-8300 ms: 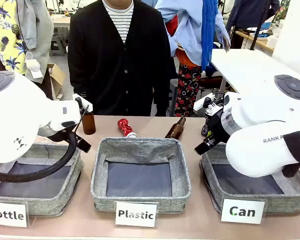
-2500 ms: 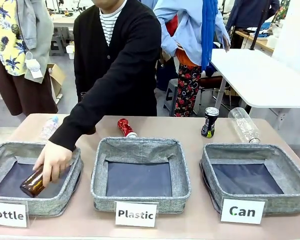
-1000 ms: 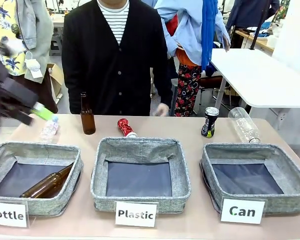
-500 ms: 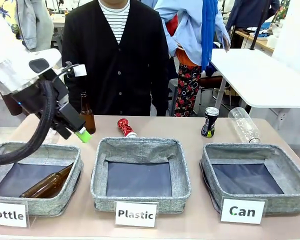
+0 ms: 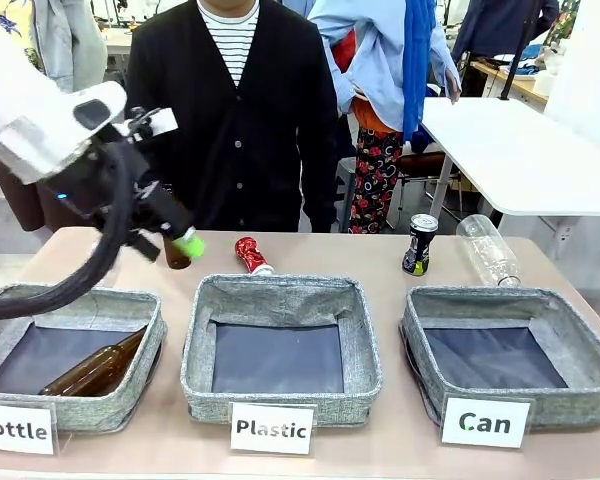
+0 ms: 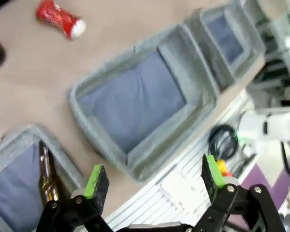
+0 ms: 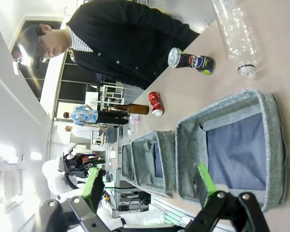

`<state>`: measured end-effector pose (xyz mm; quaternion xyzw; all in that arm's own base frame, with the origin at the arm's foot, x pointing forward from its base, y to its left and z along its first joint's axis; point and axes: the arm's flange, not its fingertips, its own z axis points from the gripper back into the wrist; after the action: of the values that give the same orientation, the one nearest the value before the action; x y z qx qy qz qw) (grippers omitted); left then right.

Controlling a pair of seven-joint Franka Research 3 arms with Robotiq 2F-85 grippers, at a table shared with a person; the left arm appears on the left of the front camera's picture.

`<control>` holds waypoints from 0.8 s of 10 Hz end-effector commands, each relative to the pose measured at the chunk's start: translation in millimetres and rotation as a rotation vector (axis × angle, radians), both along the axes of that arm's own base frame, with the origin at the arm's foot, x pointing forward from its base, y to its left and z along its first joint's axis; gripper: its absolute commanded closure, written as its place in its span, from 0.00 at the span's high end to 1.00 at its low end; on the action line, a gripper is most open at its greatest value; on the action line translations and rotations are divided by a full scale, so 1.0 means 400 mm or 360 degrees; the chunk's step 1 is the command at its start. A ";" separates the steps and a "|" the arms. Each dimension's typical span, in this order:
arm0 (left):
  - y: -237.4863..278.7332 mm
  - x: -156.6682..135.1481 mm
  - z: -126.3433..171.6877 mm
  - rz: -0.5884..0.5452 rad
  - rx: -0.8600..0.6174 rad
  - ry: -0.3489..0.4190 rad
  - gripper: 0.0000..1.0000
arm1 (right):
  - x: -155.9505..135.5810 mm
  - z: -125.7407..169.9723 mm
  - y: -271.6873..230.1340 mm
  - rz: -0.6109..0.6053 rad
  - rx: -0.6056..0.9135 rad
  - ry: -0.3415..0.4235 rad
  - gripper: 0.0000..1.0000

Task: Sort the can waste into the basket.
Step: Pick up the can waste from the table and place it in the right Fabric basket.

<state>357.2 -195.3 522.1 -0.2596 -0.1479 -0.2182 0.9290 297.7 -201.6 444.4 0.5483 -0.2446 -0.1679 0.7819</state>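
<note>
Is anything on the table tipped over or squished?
Yes. The red can lies on its side behind the Plastic basket and looks crumpled. A clear plastic bottle also lies flat behind the Can basket. The black can beside it stands upright.

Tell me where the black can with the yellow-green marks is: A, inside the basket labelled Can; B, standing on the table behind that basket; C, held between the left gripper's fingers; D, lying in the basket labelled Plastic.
B: the black can stands upright on the table, just behind the far rim of the Can basket, with no gripper touching it.
</note>
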 end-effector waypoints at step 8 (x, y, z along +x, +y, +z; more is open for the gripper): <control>-0.244 0.132 0.057 -0.0289 0.0310 0.0203 1.00 | 0.005 0.007 -0.004 -0.0001 0.0011 -0.0036 1.00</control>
<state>421.6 -311.8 532.4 -0.1629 -0.0884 -0.2130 0.9593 297.5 -201.8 444.4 0.5484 -0.2446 -0.1682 0.7818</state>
